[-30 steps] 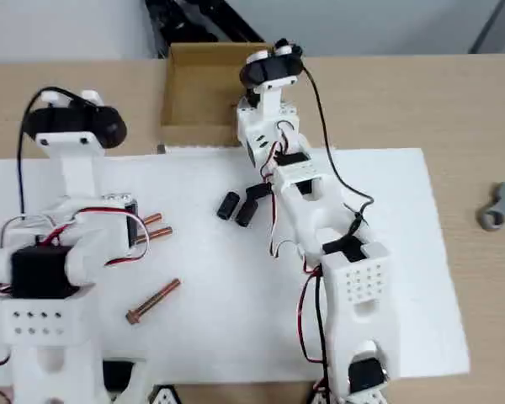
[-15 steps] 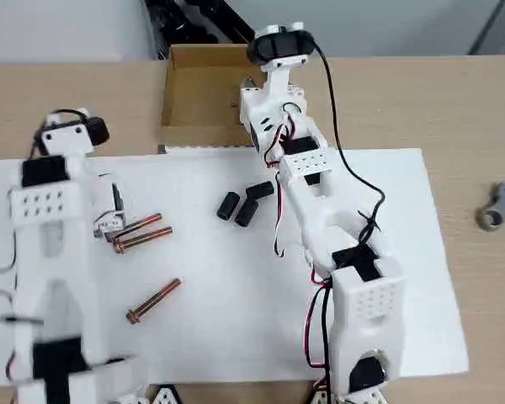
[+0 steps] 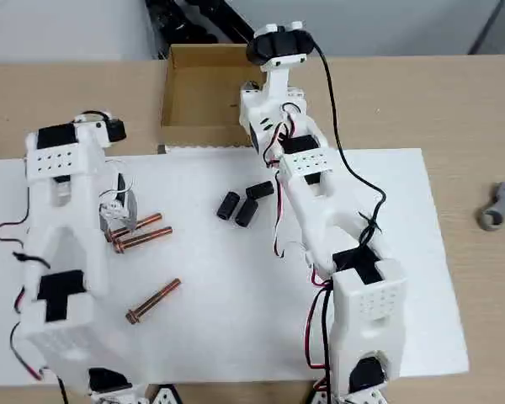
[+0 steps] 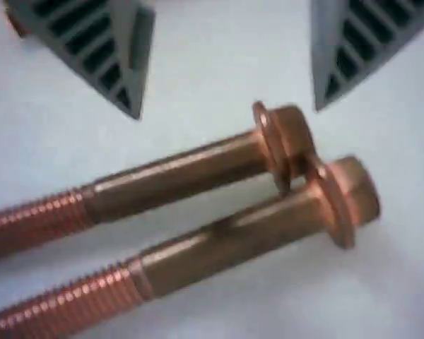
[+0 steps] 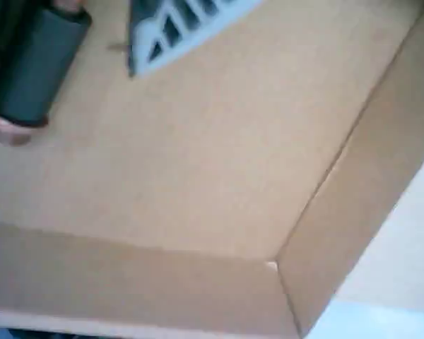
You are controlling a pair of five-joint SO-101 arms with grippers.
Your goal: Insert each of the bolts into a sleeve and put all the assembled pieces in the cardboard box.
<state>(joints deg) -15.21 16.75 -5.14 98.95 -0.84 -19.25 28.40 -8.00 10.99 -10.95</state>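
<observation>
On the white sheet (image 3: pixel 236 337), at the left, the left gripper (image 4: pixel 226 109) is hovering, fingers spread, over two touching bolts (image 4: pixel 191 162); it should be straddling just one shank. Farther off, the right gripper (image 3: pixel 251 91) is hanging over the cardboard box (image 3: pixel 194 93); I cannot tell its grip.

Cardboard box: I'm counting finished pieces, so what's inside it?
One sleeve with a bolt end showing, over the box floor. In the high view the right arm covers part of the floor, so more may hide.
</observation>
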